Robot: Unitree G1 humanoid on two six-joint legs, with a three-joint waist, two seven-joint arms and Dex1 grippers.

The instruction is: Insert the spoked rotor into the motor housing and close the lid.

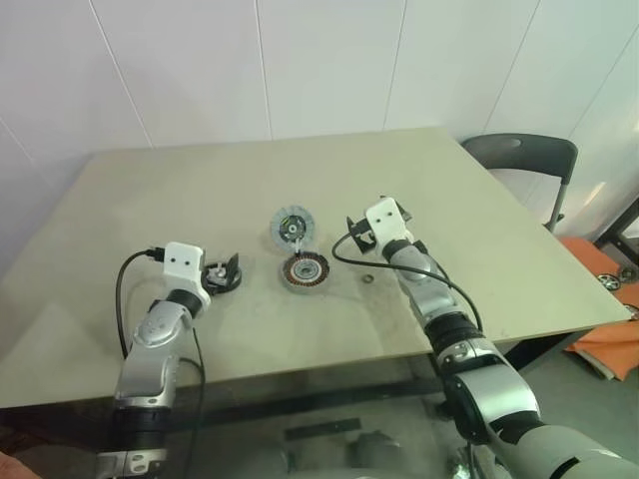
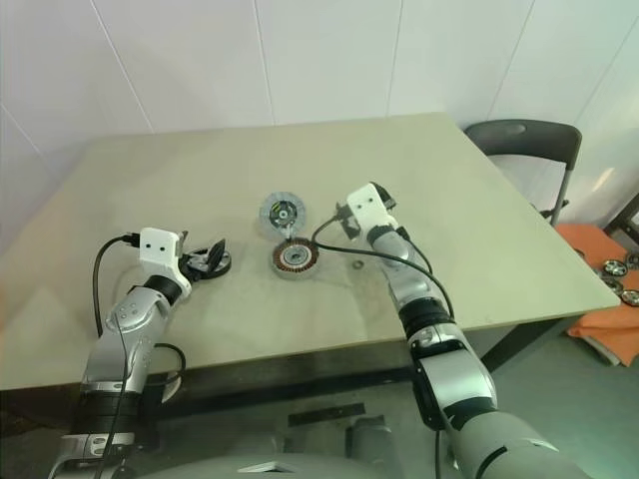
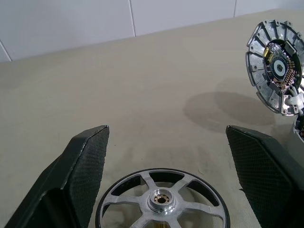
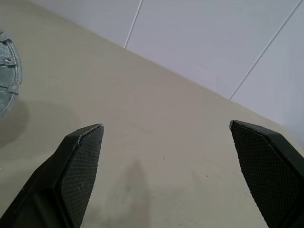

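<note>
The spoked rotor (image 3: pixel 161 202), a silver six-spoke wheel with a black rim and brass hub, lies flat on the table below my left gripper (image 1: pixel 222 271), which hovers open above it. The motor housing (image 1: pixel 305 269), with its ring of copper coils, sits at the table's middle. Just behind it lies the lid (image 1: pixel 292 227), a grey ribbed disc with a greenish circuit centre. My right gripper (image 1: pixel 357 233) hovers open and holding nothing, just right of the housing and lid.
A small metal ring (image 1: pixel 368 278) lies on the beige table (image 1: pixel 180 190) right of the housing, just left of my right forearm. A grey chair (image 1: pixel 524 155) stands past the table's right edge, with orange items (image 1: pixel 609 334) on the floor there.
</note>
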